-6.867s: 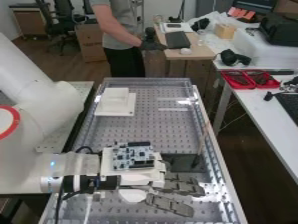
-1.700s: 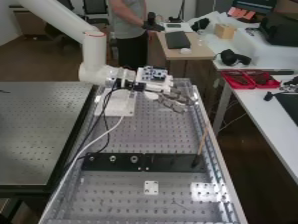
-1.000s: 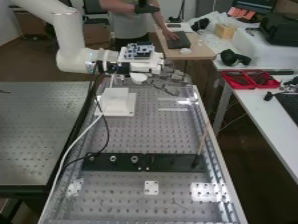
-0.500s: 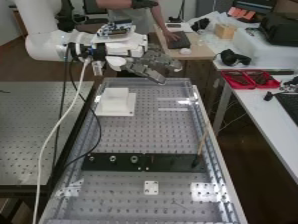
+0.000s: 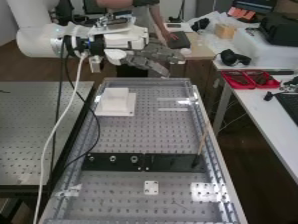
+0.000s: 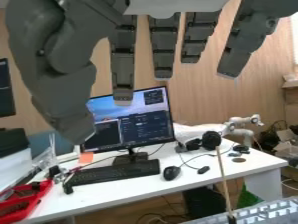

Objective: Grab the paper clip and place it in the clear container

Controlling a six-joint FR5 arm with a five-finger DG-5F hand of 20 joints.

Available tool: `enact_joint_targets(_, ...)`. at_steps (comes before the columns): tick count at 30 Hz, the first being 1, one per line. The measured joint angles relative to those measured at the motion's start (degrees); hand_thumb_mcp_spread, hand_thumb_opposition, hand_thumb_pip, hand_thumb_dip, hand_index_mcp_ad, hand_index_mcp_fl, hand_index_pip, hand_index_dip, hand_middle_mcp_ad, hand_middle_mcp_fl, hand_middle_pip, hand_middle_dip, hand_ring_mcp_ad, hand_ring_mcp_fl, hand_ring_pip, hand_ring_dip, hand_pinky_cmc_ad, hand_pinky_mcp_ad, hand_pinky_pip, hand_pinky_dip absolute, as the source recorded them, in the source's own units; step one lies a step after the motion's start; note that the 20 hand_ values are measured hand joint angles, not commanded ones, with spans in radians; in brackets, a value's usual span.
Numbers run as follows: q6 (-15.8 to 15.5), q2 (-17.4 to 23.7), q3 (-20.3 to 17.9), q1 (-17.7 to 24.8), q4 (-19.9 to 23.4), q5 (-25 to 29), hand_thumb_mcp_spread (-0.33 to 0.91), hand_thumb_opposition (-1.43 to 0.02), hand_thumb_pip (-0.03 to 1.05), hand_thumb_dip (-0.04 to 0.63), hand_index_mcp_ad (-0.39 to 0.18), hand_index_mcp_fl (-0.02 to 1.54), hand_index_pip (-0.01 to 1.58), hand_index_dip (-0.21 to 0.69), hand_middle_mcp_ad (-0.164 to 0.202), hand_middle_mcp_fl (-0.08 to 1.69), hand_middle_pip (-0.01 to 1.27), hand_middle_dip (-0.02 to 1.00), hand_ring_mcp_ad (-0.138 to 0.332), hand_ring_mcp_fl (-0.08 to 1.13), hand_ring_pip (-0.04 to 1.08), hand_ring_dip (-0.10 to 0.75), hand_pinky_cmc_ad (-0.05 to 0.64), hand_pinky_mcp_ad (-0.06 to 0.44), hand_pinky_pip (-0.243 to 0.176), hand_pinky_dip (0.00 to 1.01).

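The hand (image 5: pixel 151 53) has straight, widely spread fingers (image 6: pixel 164 47), apparently empty. A thin sliver (image 5: pixel 179 205), possibly the paper clip, lies well below them on the perforated bench top (image 5: pixel 130 136); best descend slowly, then pinch lightly.

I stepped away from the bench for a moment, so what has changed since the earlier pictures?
The hand has moved from low over the bench's near end to beyond its far end, then risen and swung toward the high view's left. Its fingers are straight; no grasp or release is evident. The white block, dark strip and thin wooden stick stayed put.
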Motion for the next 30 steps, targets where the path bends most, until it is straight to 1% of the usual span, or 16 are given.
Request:
enact_joint_targets(1,-0.3,0.1,0.2,-0.2,-0.1,-0.4,0.32,-0.81,0.62,0.269,-0.133,0.25,0.7,0.016,0.093,0.15,0.13,0.22,0.101,0.0,0.12,0.087,0.328,0.274,-0.075,0.44)
enact_joint_targets(2,-0.5,0.1,0.4,-0.4,-0.1,-0.7,0.32,-0.81,0.62,0.269,-0.133,0.26,0.69,0.01,0.093,0.15,0.13,0.22,0.101,0.0,0.12,0.087,0.337,0.274,-0.075,0.44)
enact_joint_targets(9,-0.7,0.3,0.8,-1.0,-0.1,-2.0,0.32,-0.81,0.62,0.269,-0.133,0.26,0.64,0.037,0.093,0.15,0.13,0.22,0.101,0.0,0.12,0.087,0.346,0.274,-0.075,0.44)
enact_joint_targets(10,-0.8,0.3,0.8,-1.1,-0.1,-2.1,0.32,-0.81,0.62,0.269,-0.133,0.28,0.64,0.037,0.093,0.15,0.13,0.22,0.101,0.0,0.12,0.087,0.342,0.274,-0.075,0.44)
enact_joint_targets(23,-1.5,0.4,0.6,-1.9,-0.2,-3.9,0.32,-0.79,0.62,0.269,-0.134,0.27,0.63,0.047,0.093,0.15,0.13,0.22,0.101,0.0,0.12,0.087,0.346,0.274,-0.075,0.44)
enact_joint_targets(27,-1.5,0.9,0.2,-1.9,0.2,-3.9,0.32,-0.79,0.62,0.269,-0.134,0.27,0.58,0.047,0.093,0.15,0.13,0.22,0.101,0.0,0.12,0.087,0.346,0.274,-0.075,0.44)
enact_joint_targets(30,-1.4,1.3,0.1,-1.9,0.4,-3.8,0.33,-0.79,0.62,0.269,-0.131,0.27,0.51,0.049,0.093,0.15,0.13,0.22,0.101,0.0,0.12,0.087,0.346,0.274,-0.075,0.44)
